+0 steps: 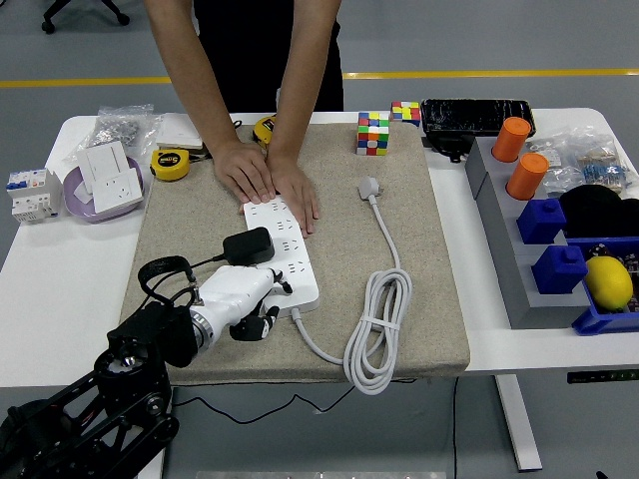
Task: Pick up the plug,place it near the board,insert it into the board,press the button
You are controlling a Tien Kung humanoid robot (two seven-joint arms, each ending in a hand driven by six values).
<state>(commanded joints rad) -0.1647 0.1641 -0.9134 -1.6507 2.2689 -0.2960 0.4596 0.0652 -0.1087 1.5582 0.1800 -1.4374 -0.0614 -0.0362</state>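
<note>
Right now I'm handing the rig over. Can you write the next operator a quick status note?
Left hand: at the near end of the white power strip, fingers curled by its button end, holding nothing.
Right hand: out of view.
Black plug: seated on the strip's left side, so pick, place and insert look done.
A person's hands press the strip's far end down.
Left: the button press; I can't tell if it has been pressed.
</note>
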